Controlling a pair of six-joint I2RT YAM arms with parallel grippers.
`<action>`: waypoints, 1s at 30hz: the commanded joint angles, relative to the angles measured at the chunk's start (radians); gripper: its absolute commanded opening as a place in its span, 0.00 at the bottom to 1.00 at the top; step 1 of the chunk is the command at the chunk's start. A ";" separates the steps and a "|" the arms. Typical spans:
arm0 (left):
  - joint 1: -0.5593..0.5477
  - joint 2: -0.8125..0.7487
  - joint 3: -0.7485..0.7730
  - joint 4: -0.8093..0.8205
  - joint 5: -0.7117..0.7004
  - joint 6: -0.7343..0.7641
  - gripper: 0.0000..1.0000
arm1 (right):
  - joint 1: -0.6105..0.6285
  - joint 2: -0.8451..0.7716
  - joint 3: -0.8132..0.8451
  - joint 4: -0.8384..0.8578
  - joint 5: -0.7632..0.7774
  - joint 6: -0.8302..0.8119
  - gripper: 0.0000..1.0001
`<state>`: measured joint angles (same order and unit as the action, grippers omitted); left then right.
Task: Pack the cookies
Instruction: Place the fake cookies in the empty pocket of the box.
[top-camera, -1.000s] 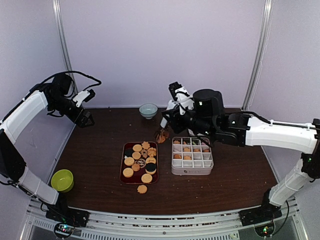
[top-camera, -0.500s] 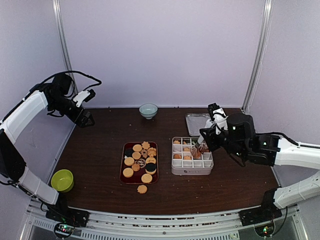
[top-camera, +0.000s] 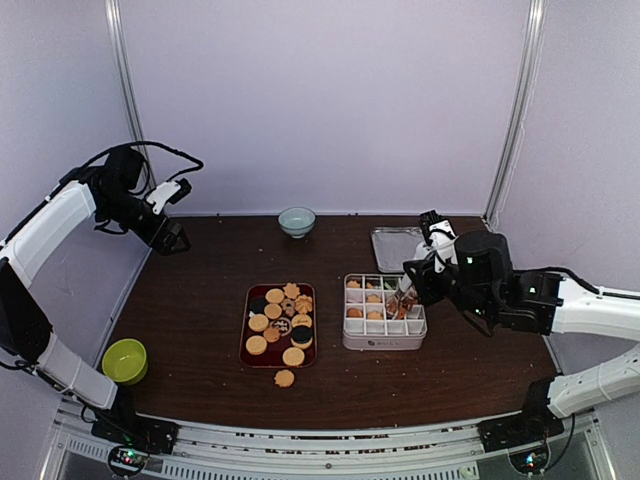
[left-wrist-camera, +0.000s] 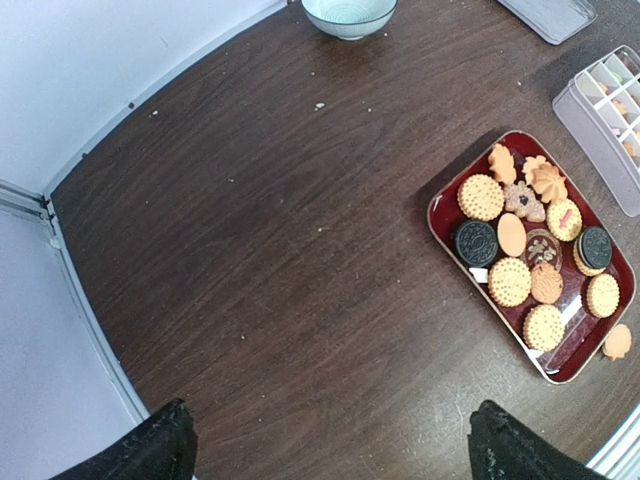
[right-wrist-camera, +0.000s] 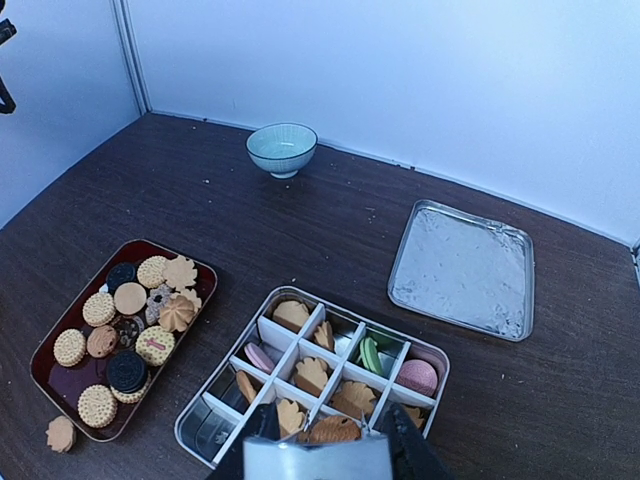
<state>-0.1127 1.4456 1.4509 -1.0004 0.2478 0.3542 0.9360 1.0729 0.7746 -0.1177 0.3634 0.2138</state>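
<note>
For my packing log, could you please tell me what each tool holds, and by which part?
The right tool pinches the white-handled tongs by their handle over the divided box; the left tool stands open, empty.

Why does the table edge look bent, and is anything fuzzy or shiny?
Left wrist view: the wide lens bows the far edge of the dark brown wooden table into a curve. Right wrist view: the right gripper sits too close, so it looks fuzzy, and the flat silver metal tray shines pale. Top view: sharp, evenly lit.
</note>
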 joint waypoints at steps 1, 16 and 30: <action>0.008 -0.001 0.014 0.008 0.012 0.004 0.98 | -0.001 0.006 0.026 0.016 0.000 0.011 0.34; 0.008 -0.001 0.018 0.006 0.011 0.004 0.98 | 0.001 0.044 0.105 0.022 -0.068 -0.017 0.43; 0.008 0.001 0.017 0.006 0.015 0.005 0.98 | 0.000 0.060 0.078 0.014 -0.031 -0.008 0.25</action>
<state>-0.1127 1.4456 1.4509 -1.0004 0.2481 0.3542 0.9360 1.1198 0.8543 -0.1085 0.3161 0.2062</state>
